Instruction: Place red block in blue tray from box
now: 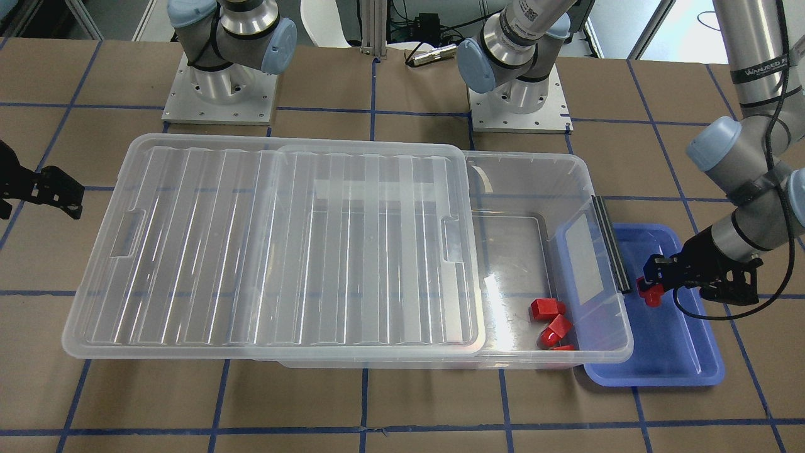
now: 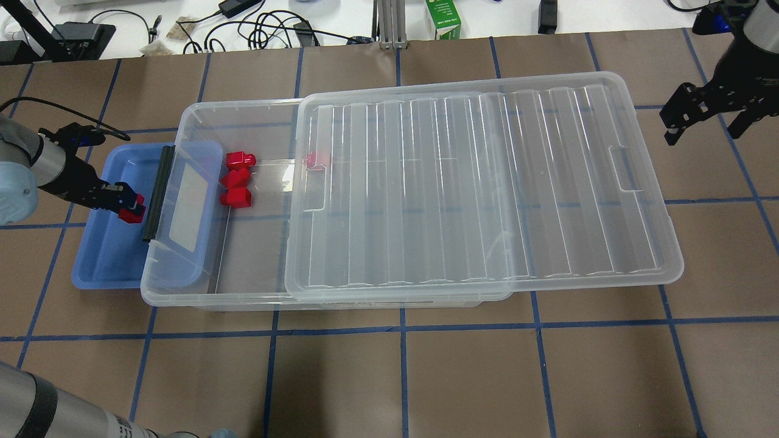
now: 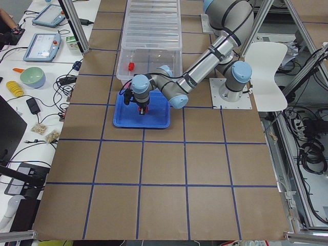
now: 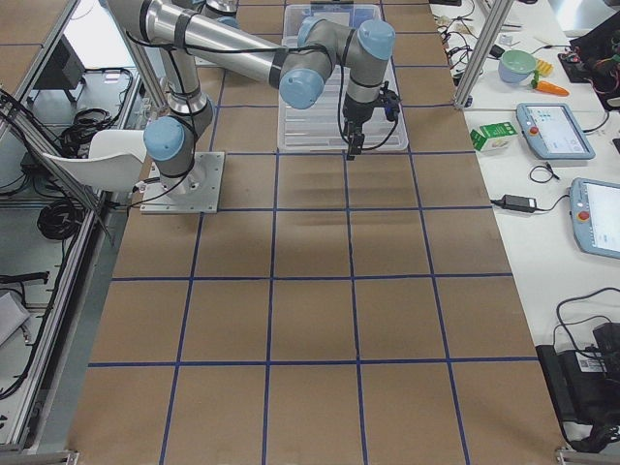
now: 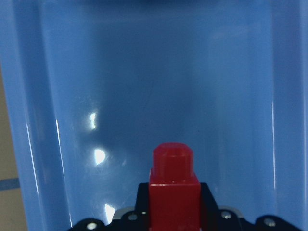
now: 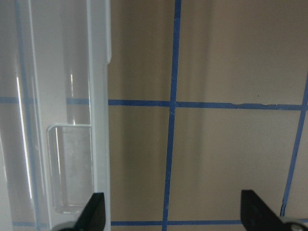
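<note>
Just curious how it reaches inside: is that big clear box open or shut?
Partly open: the lid is slid toward one end, leaving the box's other end uncovered, with red blocks lying there.

Left tool (image 1: 648, 283) grips red block (image 1: 648, 294) over blue tray (image 1: 682, 355); 3 spare blocks (image 1: 553, 322) in box (image 1: 604, 189).

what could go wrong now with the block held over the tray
The left pincer holds the red block over the blue tray; released too high, it may bounce or roll over the shallow rim.
The pincer sits close to the black handle bar of the box; a careless retreat might bump it.
</note>
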